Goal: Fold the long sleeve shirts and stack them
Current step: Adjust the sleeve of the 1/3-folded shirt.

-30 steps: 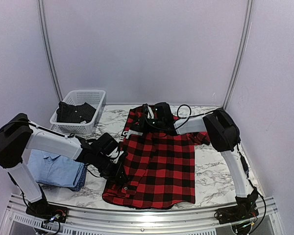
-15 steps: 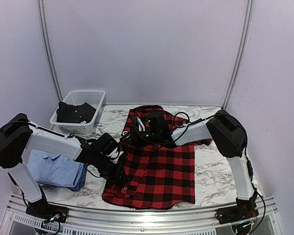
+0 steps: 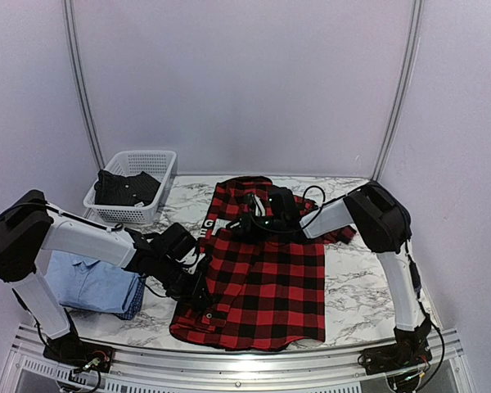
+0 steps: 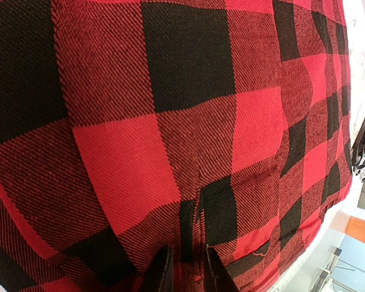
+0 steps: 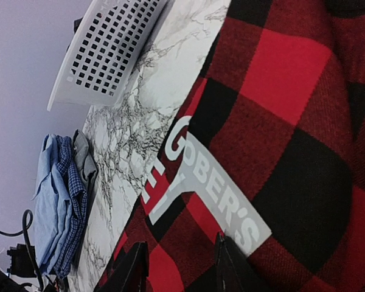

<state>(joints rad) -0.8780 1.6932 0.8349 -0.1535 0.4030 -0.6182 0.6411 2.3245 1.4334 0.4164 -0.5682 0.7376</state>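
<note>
We find the blue shirt (image 3: 86, 282) apparently folded at the worktop's (image 3: 352, 286) left, the flannel shirt (image 3: 262, 278) spread mid-worktop, its edge pinched in the left gripper (image 4: 187, 267), the right gripper (image 5: 179, 264) parted beside the lettering; folding and stacking remain.

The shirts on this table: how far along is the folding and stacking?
Done: the light blue shirt lies folded in a pile at the left. In hand: the flannel shirt lies spread out; the left gripper pinches its edge, the right gripper hovers open over its lettering. Left: folding it and stacking it.
</note>
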